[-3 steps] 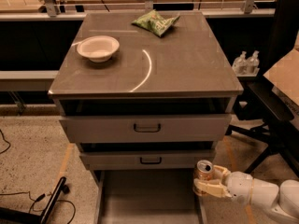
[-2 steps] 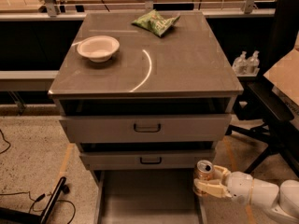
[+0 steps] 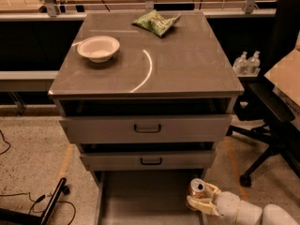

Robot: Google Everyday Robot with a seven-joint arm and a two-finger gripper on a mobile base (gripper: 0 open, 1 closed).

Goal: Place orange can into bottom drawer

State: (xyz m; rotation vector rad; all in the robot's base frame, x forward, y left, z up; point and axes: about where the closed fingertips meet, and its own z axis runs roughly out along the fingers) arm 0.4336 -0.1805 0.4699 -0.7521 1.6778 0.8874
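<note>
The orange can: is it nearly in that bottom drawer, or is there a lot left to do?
Nearly there. Done: the bottom drawer is pulled open and its floor shows. In hand: the gripper is shut on the orange can, holding it upright at the drawer's right edge. Left: set the can on the floor and let go; I cannot tell whether it touches yet.

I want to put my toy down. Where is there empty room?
The bottom drawer is bare left of the orange can; its right edge is crowded, where the gripper holds the can. The tabletop is free right of the bowl and in front of the green snack bag.
</note>
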